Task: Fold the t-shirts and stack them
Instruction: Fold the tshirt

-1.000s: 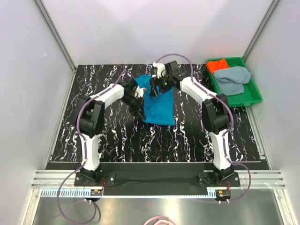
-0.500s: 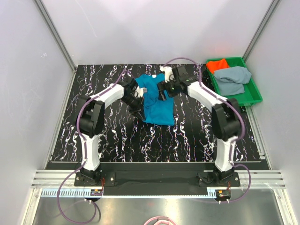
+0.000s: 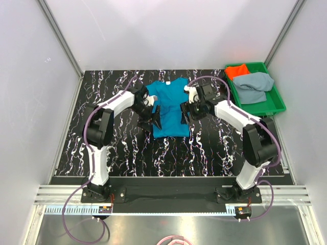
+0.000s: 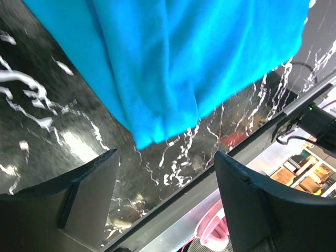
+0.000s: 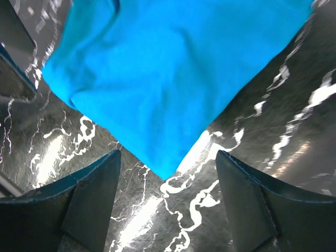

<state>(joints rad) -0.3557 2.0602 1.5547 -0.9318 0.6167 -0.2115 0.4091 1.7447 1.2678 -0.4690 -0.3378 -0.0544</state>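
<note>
The teal-blue short-sleeved cloth t-shirt (image 3: 169, 104) lies flat on the black white-veined marbled table (image 3: 112, 148), in the middle of its far half, with the collar pointing away from the arms. From above it reads as a tall, fairly narrow panel with no sleeves sticking out. The sides therefore look to be tucked in already, though the pictures do not show the layers clearly.

The left gripper (image 3: 155, 116) sits just beside the shirt's left edge, low down. Its wrist view shows the fingers (image 4: 89, 184) spread wide with only table between them and a cloth corner hanging just beyond, so it grasps nothing. The right gripper (image 3: 186, 111) is at the shirt's right edge. Its fingers (image 5: 92, 184) are likewise parted, a teal corner pointing toward the gap but not pinched.

Well apart, at the far right corner, the green plastic tray (image 3: 278, 102) holds the orange-red shirt (image 3: 236, 70) and the grey-blue shirt (image 3: 254, 84), both in loose heaps.

By this reckoning the task is at an early stage. The first shirt seems narrowed but not yet folded across its length, two shirts wait untouched, and no stack exists.
</note>
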